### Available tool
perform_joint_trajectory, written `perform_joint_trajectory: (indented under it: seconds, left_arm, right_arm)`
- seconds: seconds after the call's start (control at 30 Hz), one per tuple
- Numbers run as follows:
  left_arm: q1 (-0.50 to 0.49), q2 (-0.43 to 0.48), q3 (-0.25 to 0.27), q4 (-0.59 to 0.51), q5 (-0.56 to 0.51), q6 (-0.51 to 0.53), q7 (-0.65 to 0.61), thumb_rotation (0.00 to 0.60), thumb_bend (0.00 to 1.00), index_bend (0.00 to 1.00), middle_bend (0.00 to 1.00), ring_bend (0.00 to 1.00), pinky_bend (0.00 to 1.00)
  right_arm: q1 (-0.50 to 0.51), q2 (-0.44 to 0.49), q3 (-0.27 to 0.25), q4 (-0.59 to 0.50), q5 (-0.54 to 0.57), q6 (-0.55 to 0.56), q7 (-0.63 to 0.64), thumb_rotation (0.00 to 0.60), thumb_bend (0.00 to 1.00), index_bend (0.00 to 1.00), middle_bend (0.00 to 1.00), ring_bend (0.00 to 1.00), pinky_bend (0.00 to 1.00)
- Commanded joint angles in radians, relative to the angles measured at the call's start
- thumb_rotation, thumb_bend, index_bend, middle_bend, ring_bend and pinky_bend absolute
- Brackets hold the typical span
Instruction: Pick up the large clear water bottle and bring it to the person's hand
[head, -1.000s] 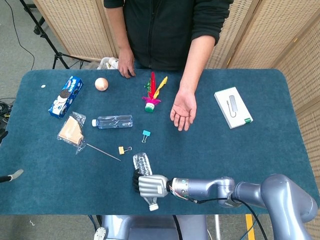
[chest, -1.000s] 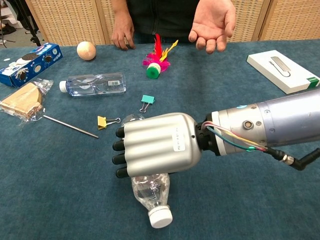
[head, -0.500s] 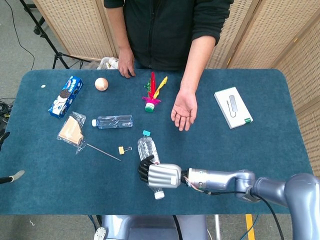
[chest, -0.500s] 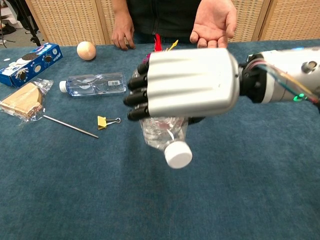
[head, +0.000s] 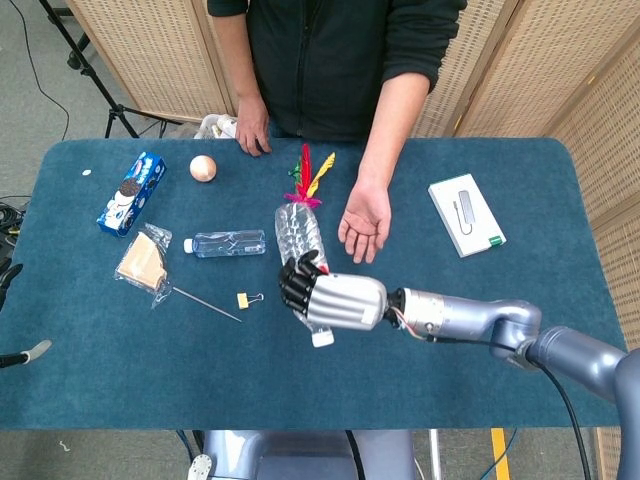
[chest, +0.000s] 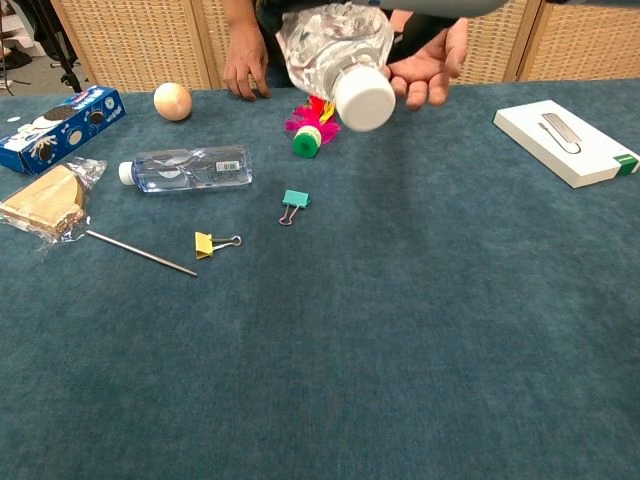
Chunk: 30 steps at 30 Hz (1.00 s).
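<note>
**Inspector:** Your right hand (head: 335, 300) has its fingers wrapped round the bottle (head: 303, 252), which is off the table (head: 560, 200) and lying roughly level, white cap (chest: 364, 98) toward the robot. I judge this the carry step: the pickup looks done, the handover is not.

**Operator:** Where does it sit against the target?

**Inspector:** In the head view the bottle's far end is just beside the shuttlecock (head: 303, 203), with the person's palm (head: 364, 224) near it on the right, open and facing up. In the chest view the bottle shows in front of that palm at the top edge. I cannot tell whether they touch.

**Operator:** And what does the next move call for?

**Inspector:** In my judgement, bring the bottle rightward over the palm, lower it there, and loosen your fingers only once the person has it. Your left hand is out of the chest view and just shows at the left edge of the head view.

**Operator:** Anything on materials?

**Inspector:** The bottle is thin clear plastic, ribbed and crinkled-looking, so I expect it to give under a hard squeeze; its round body could slip. A smaller labelled bottle (head: 229, 243) lies on the table. The cloth is dark teal and felt-like. Also noted: two binder clips, yellow (chest: 210, 242) and teal (chest: 293, 202), a thin rod (chest: 140, 252), a wooden ball (head: 203, 168), a flat white box (head: 466, 215).
</note>
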Motion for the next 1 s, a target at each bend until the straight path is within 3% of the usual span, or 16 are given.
perform_joint_trajectory:
  seconds: [0.03,0.53,0.67,0.73,0.8,0.83,0.9,1.0]
  left_arm:
    - [-0.001,-0.003,-0.002,-0.002,-0.006,-0.002,0.008,0.600,0.00,0.00,0.00,0.00,0.00]
    - [-0.007,-0.016,-0.007,-0.005,-0.034,-0.024,0.046,0.600,0.00,0.00,0.00,0.00,0.00]
    - [-0.006,-0.017,-0.006,-0.009,-0.030,-0.019,0.053,0.600,0.00,0.00,0.00,0.00,0.00]
    - [-0.006,-0.016,-0.006,-0.009,-0.031,-0.019,0.054,0.600,0.00,0.00,0.00,0.00,0.00]
    - [-0.006,-0.016,-0.007,-0.008,-0.034,-0.021,0.053,0.600,0.00,0.00,0.00,0.00,0.00]
    - [-0.006,-0.016,-0.007,-0.007,-0.034,-0.022,0.052,0.600,0.00,0.00,0.00,0.00,0.00]
    - [-0.006,-0.015,-0.007,-0.006,-0.033,-0.022,0.048,0.600,0.00,0.00,0.00,0.00,0.00]
    - [-0.005,-0.014,-0.008,-0.006,-0.031,-0.019,0.044,0.600,0.00,0.00,0.00,0.00,0.00]
  right_arm:
    - [0.028,-0.027,0.010,0.119,0.010,0.030,0.070,0.600,1.00,0.63,0.60,0.47,0.49]
    - [-0.028,-0.138,-0.076,0.450,0.057,0.125,0.208,0.600,1.00,0.63,0.60,0.47,0.49]
    - [-0.048,-0.169,-0.095,0.521,0.078,0.130,0.219,0.600,0.97,0.61,0.54,0.44,0.49]
    - [-0.063,-0.176,-0.093,0.539,0.107,0.106,0.201,0.600,0.88,0.48,0.40,0.31,0.42]
    - [-0.084,-0.177,-0.075,0.528,0.157,0.067,0.153,0.600,0.75,0.18,0.12,0.09,0.23]
    - [-0.089,-0.173,-0.071,0.513,0.171,0.056,0.138,0.600,0.72,0.11,0.06,0.04,0.18]
    - [-0.101,-0.152,-0.065,0.476,0.199,0.037,0.115,0.600,0.66,0.01,0.00,0.00,0.08]
    - [-0.120,-0.116,-0.058,0.420,0.229,0.035,0.110,0.600,0.48,0.00,0.00,0.00,0.02]
